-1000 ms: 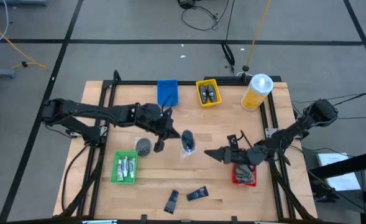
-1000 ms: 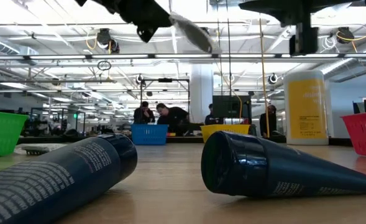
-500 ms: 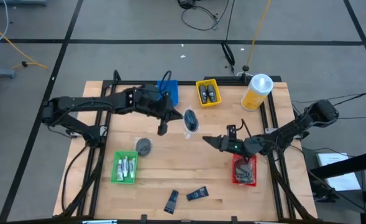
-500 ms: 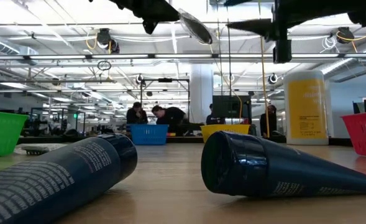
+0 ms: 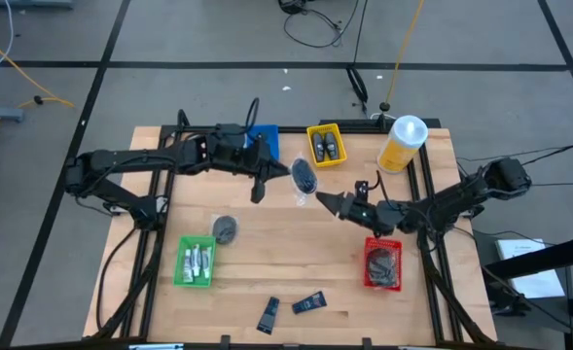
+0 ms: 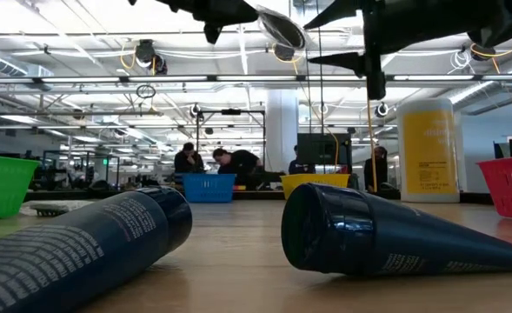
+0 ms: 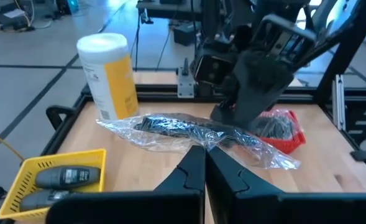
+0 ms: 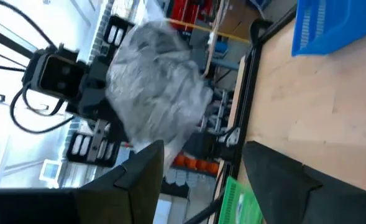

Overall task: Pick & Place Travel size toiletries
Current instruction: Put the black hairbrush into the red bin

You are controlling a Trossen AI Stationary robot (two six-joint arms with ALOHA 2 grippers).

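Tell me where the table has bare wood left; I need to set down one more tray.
The widest free patch lies mid-table, between the green tray and the red tray. Another strip runs along the near edge, right of the two dark tubes. The far edge is crowded: blue tray, yellow tray, yellow bottle, both arms.

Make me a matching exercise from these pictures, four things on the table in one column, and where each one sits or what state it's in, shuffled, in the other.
Things:
1. plastic-wrapped item
2. yellow bottle
3. green tray
4. red tray

Places or states:
A. standing at the table's far right corner
B. near the table's right edge, dark items inside
C. held up in the air by the left gripper
D. near the table's left side, holding small pale tubes

Pairs: 1-C, 2-A, 3-D, 4-B
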